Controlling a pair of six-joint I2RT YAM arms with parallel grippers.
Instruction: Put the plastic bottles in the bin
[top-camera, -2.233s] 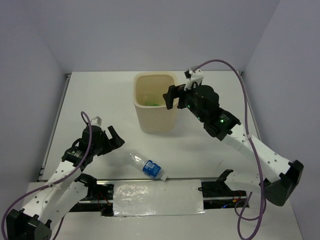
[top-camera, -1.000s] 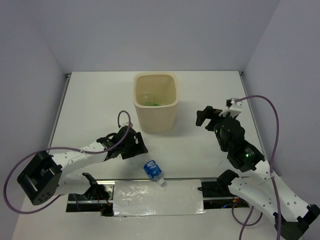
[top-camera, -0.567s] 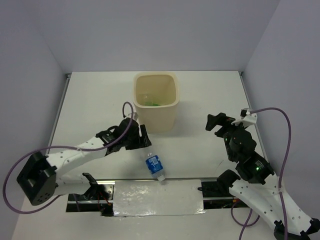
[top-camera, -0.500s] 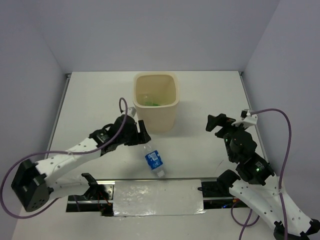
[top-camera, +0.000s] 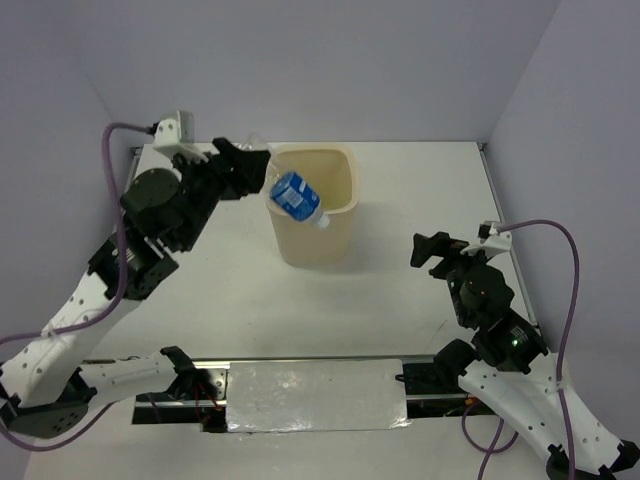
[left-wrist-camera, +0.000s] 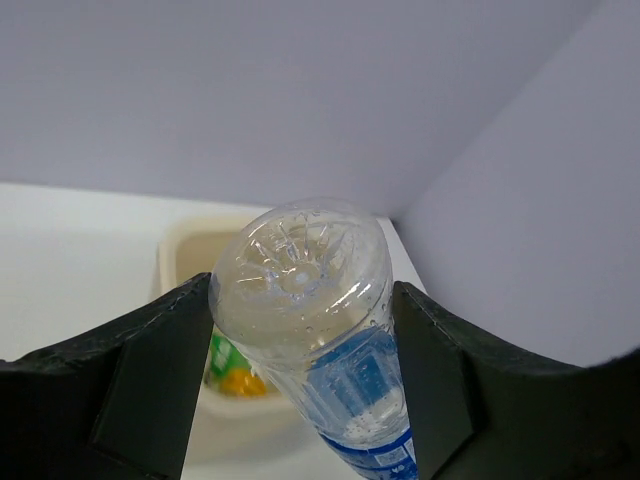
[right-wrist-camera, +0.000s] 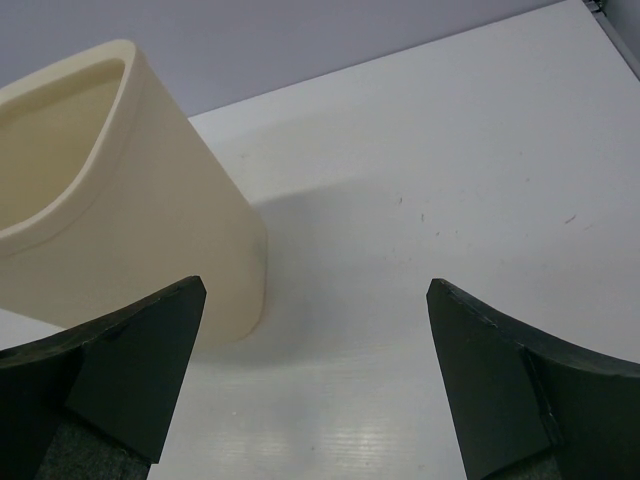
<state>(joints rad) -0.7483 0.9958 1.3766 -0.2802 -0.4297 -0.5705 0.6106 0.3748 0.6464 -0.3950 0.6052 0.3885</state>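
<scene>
Release step: the left gripper (top-camera: 258, 163), clamped on the base of the clear plastic bottle with a blue label (top-camera: 296, 196), holds it cap-down over the tall cream-beige plastic bin (top-camera: 340, 228); next it likely needs only to let go, the right gripper (top-camera: 425, 250) standing wide open, empty.

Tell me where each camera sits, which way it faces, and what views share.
Top external: above and behind the bases, looking down on the table; shows the left arm and right arm, left jaws clamping the blue-label bottle above the bin.
Left wrist: on the raised left arm, looking past the left jaws and the bottle's base into the bin.
Right wrist: well above the table, facing the bin's side; the right jaws, open, frame the picture.
Shared: all three see the bin; top and left wrist see the bottle.
</scene>
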